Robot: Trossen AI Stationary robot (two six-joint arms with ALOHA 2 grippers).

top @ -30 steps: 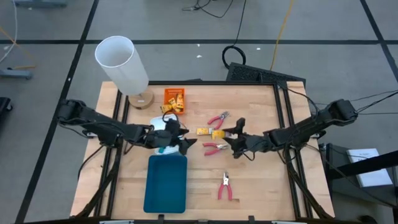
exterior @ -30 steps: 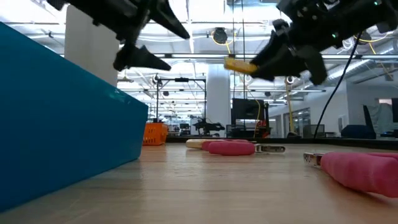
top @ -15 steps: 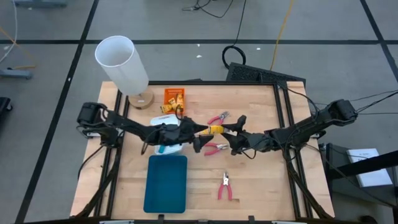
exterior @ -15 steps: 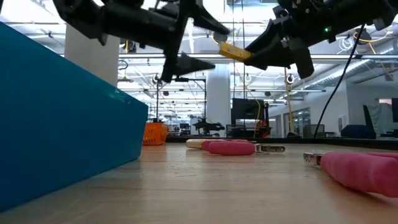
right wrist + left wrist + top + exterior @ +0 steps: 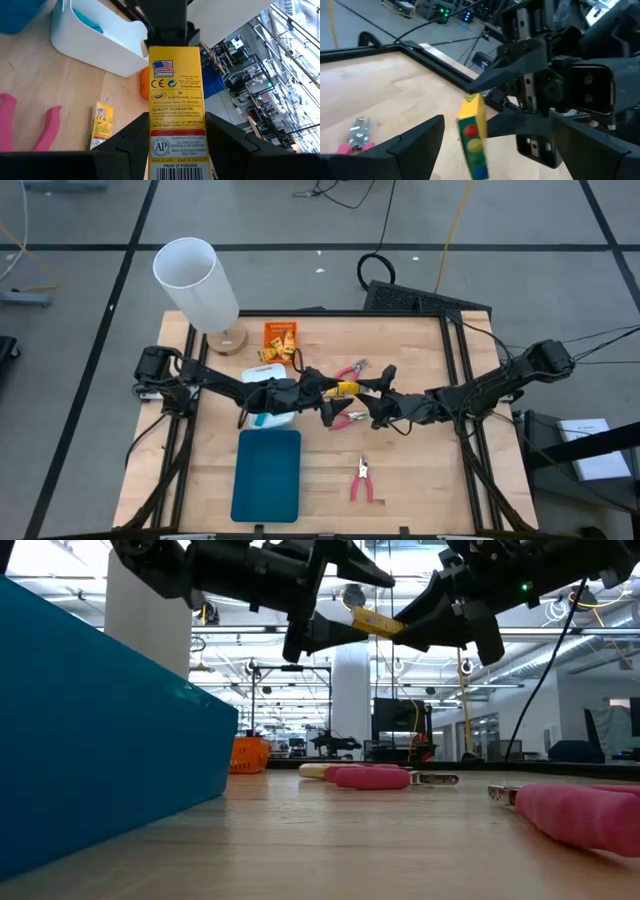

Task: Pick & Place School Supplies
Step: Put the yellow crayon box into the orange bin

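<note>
Pale wooden tabletop (image 5: pixel 420 480) sits mid-frame above grey floor. At centre, the right gripper (image 5: pixel 362 389) pinches a yellow rectangular crayon packet (image 5: pixel 346 388) aloft; the left gripper (image 5: pixel 325 392) spreads wide around it. Only the right wrist view shows its printed back (image 5: pixel 171 125).

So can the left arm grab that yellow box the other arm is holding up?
Probably yes. The left gripper is open with the yellow box between its fingers, nothing in between. The right gripper holds the box above the table.
</note>
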